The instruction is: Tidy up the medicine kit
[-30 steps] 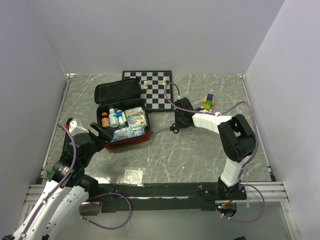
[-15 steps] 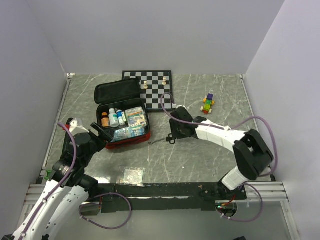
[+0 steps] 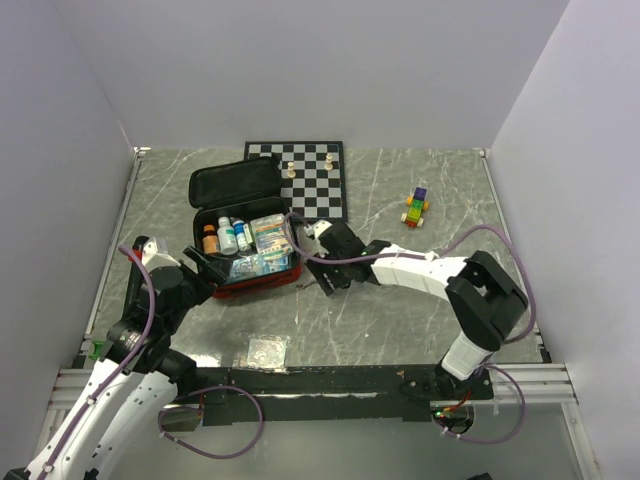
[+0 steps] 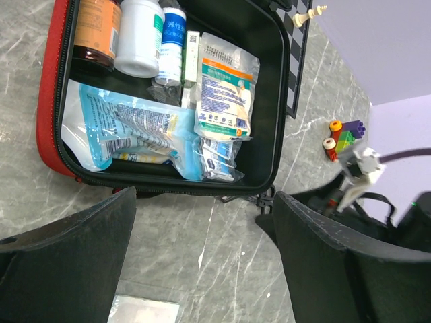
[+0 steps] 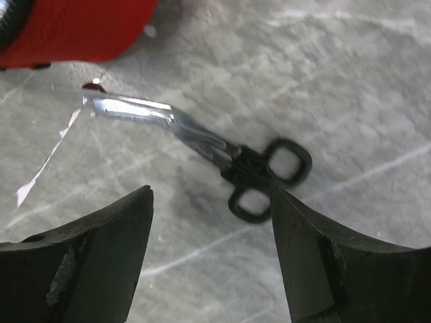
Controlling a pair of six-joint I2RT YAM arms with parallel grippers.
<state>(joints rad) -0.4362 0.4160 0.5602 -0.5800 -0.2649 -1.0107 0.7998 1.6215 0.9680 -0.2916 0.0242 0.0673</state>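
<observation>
My right tool point(image 5: 210, 195), the nearer one, spread and holding nothing, hangs over the scissors point(image 5: 222, 151) on the tabletop point(image 5: 350, 74) just right of the open kit's point(image 5: 67, 27) near right corner, blades pointing left at it, handles near the tip of my right finger.

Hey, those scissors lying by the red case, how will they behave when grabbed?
The scissors look like metal with black loop handles, so probably stiff, not floppy. They lie flat on the smooth table, so they may slide when pushed and be hard to get under. The shiny blades look slippery; the handles seem the safer hold.
</observation>
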